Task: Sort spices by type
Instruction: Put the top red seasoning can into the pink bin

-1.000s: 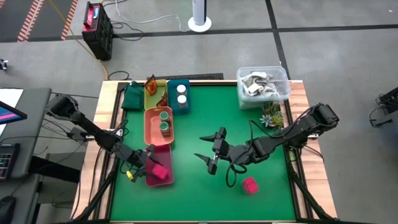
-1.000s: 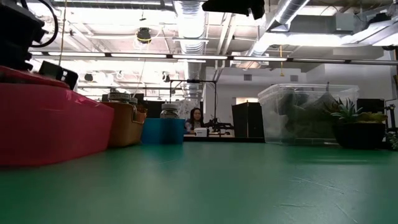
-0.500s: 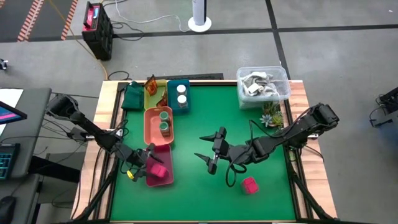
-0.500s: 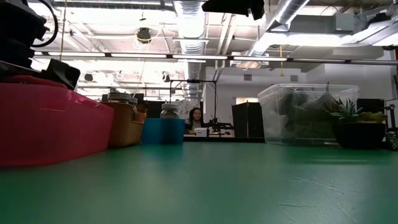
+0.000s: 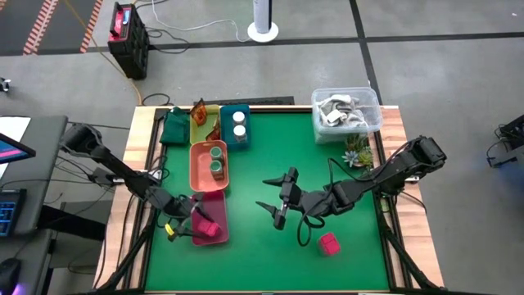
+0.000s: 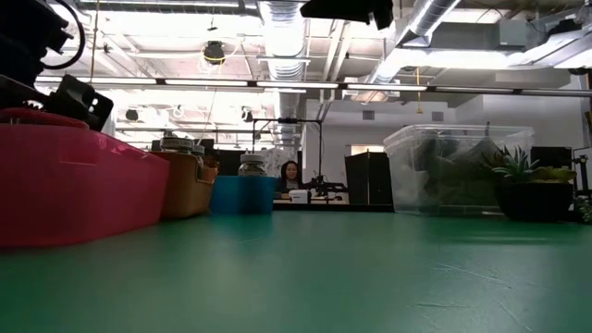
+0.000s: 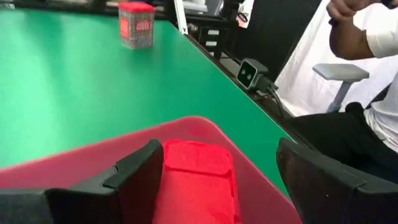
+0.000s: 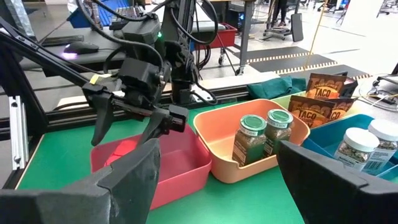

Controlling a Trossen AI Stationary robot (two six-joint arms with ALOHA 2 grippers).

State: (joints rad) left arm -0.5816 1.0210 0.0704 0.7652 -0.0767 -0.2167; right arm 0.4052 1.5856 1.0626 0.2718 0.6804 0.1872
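A bright pink block [image 7: 198, 180] lies flat on the floor of the pink tray [image 5: 214, 205], between the fingers of my open left gripper [image 5: 194, 220], which hovers low over the tray's left side. A second pink block [image 5: 328, 244] stands on the green mat near the right front, also seen far off as the pink block [image 7: 136, 23]. My right gripper [image 5: 262, 193] hangs open above the mat's middle, touching nothing. Green-lidded jars [image 8: 252, 140] stand in the orange tray [image 5: 209, 165], white jars [image 5: 239, 123] in the blue tray, sachets [image 8: 318, 99] in the yellow tray. My left gripper comes level from the table's left with its fingers on either side of the pink block in the tray. One finger [image 7: 140, 177] stands right against the block's side [image 7: 171, 180]; whether it touches, I cannot tell. The block rests on the tray floor.
A clear tub [image 5: 345, 111] of grey-white clutter and a small plant [image 5: 358, 150] sit at the far right corner. A green cloth [image 5: 173, 127] lies at the far left. A person [image 7: 367, 43] sits beyond the table's near edge. Bare mat stretches between the trays and the plant.
My left gripper has drawn back a little toward the table's left edge and risen slightly over the pink tray. The pink block in the tray now lies a little nearer to the tray's near end.
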